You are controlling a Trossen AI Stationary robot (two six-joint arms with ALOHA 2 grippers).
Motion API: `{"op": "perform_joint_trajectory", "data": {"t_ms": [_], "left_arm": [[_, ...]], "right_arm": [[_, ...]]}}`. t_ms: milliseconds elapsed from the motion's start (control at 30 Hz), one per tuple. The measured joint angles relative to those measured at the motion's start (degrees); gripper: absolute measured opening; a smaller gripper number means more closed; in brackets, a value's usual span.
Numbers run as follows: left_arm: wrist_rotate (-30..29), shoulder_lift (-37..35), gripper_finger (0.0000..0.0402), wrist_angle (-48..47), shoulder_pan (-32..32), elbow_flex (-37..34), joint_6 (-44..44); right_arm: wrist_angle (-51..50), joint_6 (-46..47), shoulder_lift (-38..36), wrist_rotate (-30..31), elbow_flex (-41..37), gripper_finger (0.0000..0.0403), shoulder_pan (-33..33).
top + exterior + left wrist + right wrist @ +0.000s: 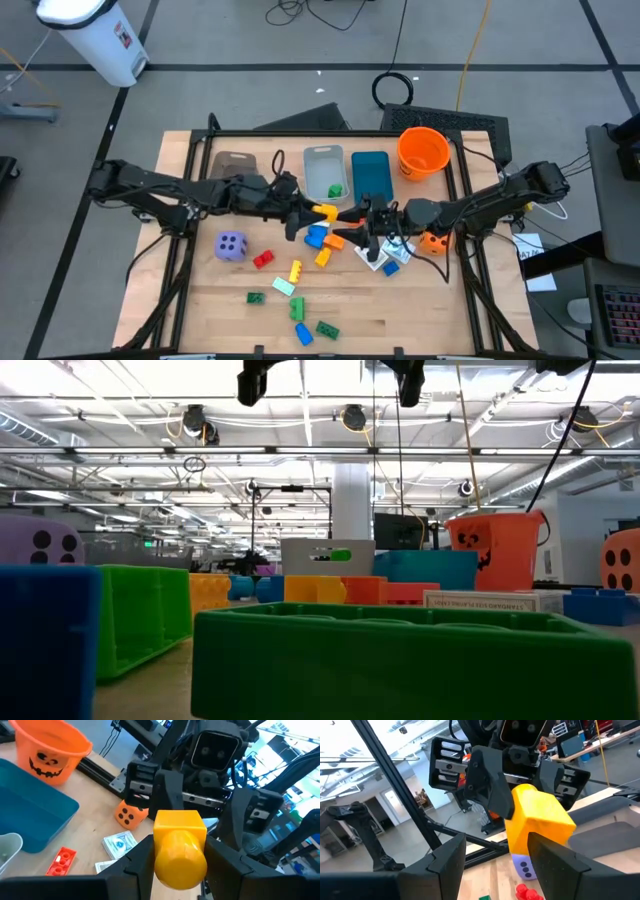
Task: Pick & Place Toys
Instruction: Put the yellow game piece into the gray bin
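Basically a mid-air handover, so the counts are messy; taking it from the front edge back.

Front of table: loose bricks lying flat, untouched. I count three green bricks (256, 297), one pale green (283, 287), one yellow (296, 270), one blue (303, 333) and one red (263, 260). They're scattered, not sorted, so probably all still to do. One purple die (231, 246) sits just beside the red one.

Mid table: a small heap of one blue, one orange and one yellow piece (323, 257), directly under the two claws. White packets (120, 844): at least two, with a red brick (61, 861) lying near them. One orange die (434, 241) sits under the right arm.

Above the heap: the left gripper (310, 212) is clamped on the yellow brick (179, 847), with fingers tight on both sides, holding it out level toward the other arm. The right gripper (362, 218) faces it nose to nose. Its fingers are apart and not yet around the same brick, with a gap showing on one side in the right wrist view. My read is that the left arm presents the brick so the right can take it toward the bins on its side. The transfer is not done, and the risk is the left letting go before the right clamps.

Back: three bins in a row.
- One dull grey bin (233, 165).
- One pale grey bin (323, 165), with one green brick inside.
- One teal bin (370, 172). It is empty.

One orange bucket (423, 150) stands just beside the teal bin.
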Motion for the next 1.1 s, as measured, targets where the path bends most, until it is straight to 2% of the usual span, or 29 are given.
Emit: {"op": "perform_joint_trajectory", "data": {"t_ms": [233,733,900,1100], "left_arm": [[0.13,0.04,0.0147,0.18,-0.17,0.0,0.76],[0.33,0.04,0.0147,1.24,-0.58,0.0,2.28],[0.47,0.04,0.0153,1.13,-0.61,0.0,2.23],[1.44,0.04,0.02,3.34,0.15,-0.02,1.55]], "right_arm": [[1.57,0.2,0.0,0.0,0.0,0.0181,-0.02],[1.51,3.51,0.0,-0.26,0.0,0.0015,-2.01],[1.13,3.34,0.0,-1.41,0.0,0.0009,-2.18],[1.0,2.47,-0.02,-1.79,0.02,0.0003,-2.19]]}}
